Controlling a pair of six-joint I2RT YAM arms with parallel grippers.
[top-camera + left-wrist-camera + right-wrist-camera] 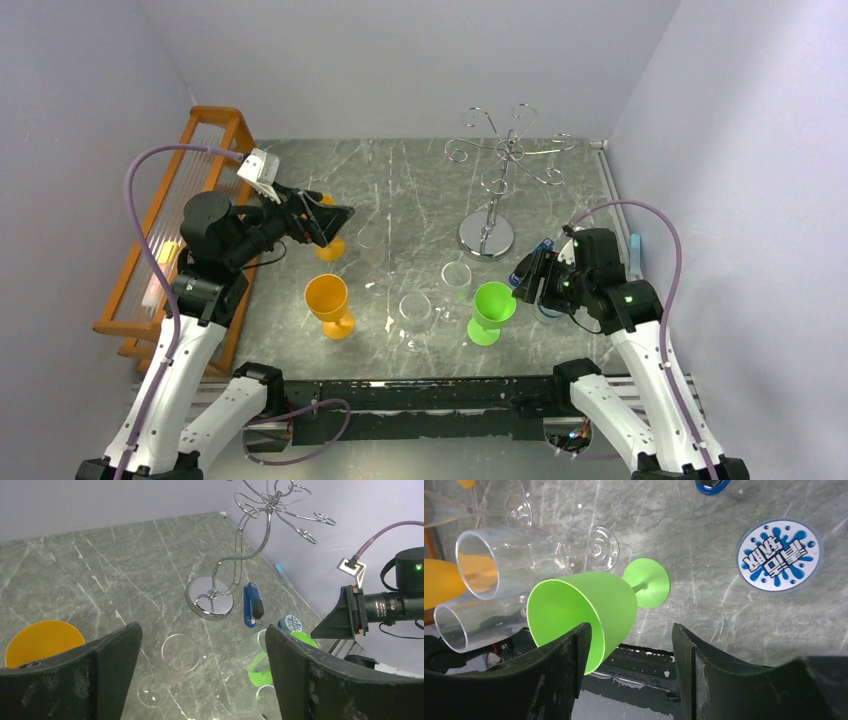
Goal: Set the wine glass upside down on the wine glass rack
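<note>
A green wine glass (492,308) stands upright near the front right of the table. My right gripper (522,283) is at its bowl. In the right wrist view, the green glass (589,605) has its rim wall just inside the left finger (559,675). The right gripper (631,645) is open, with a gap to the other finger. The chrome wine glass rack (500,170) stands at the back right, its arms bare. My left gripper (335,222) hangs wide open over the table's left part. In its own view the left gripper (202,645) holds nothing.
Three clear glasses (457,277) (415,312) and an orange glass (328,300) stand mid-table; another orange one (330,247) sits under the left gripper. An orange wooden rack (170,230) lines the left edge. A blue stapler (252,605) and a round coaster (779,555) lie right.
</note>
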